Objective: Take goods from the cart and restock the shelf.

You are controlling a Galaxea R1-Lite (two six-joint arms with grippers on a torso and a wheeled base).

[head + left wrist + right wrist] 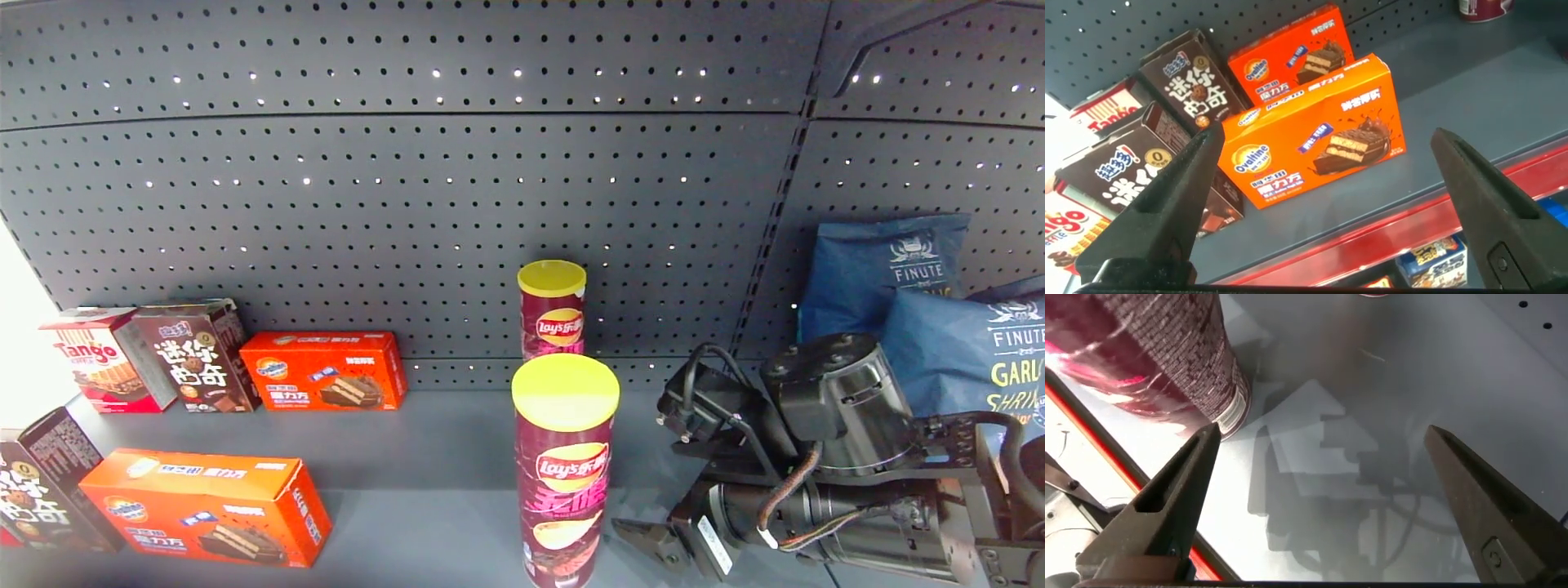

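Note:
Two maroon chip cans with yellow lids stand upright on the grey shelf: one at the pegboard back, one near the front edge. My right gripper is low on the shelf just right of the front can, open and holding nothing. In the right wrist view the front can stands next to one finger of the open gripper, outside the gap. My left gripper is open in front of the shelf, facing an orange cake box.
Orange, brown and red boxes line the shelf's left side, with more in a front row. Blue snack bags lean at the right, behind my right arm. The shelf's red front edge has goods below it.

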